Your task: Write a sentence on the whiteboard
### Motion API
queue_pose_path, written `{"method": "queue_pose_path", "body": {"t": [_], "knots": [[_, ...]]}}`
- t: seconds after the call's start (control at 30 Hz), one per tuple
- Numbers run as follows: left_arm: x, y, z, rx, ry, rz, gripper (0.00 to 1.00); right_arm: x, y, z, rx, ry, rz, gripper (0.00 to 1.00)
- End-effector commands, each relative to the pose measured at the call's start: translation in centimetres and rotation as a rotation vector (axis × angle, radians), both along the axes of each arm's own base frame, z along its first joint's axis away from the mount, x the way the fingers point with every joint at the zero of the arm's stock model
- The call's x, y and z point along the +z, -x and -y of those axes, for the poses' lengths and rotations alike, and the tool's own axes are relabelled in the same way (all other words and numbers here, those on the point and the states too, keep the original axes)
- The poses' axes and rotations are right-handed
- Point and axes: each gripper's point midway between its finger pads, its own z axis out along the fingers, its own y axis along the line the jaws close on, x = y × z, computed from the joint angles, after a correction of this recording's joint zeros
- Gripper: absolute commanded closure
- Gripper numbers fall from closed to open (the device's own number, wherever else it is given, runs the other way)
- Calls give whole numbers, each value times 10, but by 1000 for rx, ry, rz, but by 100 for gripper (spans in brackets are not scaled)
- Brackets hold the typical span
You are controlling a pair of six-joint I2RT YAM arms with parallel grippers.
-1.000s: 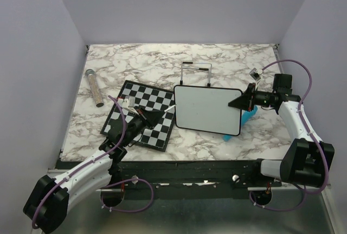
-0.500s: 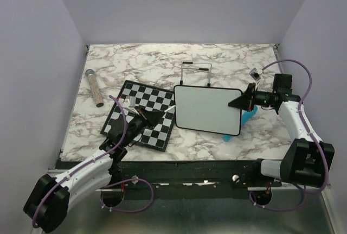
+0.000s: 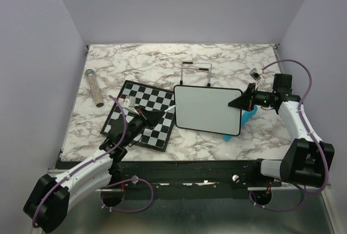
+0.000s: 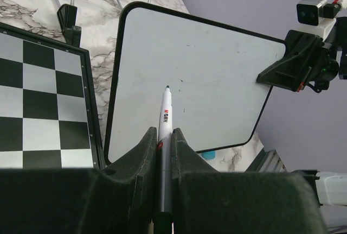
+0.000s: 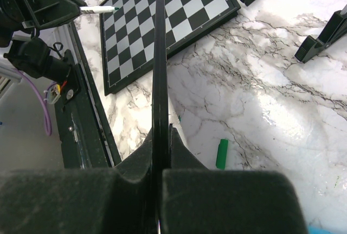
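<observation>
Clamps marker in left gripper, tip toward whiteboard; pinches whiteboard's edge in right gripper, above marble table.

The middle of the counter is blocked by the whiteboard, gripped at its right edge by the right tool. Its far edge is crowded by a wire stand just behind. The left-centre is taken by the chessboard, the left margin by a clear tube. Open marble is seen along the far strip and between tube and chessboard.
</observation>
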Motion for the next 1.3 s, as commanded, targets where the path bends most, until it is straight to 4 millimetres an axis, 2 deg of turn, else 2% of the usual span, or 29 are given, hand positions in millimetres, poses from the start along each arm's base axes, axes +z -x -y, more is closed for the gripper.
{"method": "queue_pose_path", "body": {"t": [0.0,1.27], "knots": [[4,3,3,-25,24,14,100,-6,-13,8,-29,69,56,100],[11,4,5,-36,56,17,100,-6,-13,8,-27,67,55,99]]}}
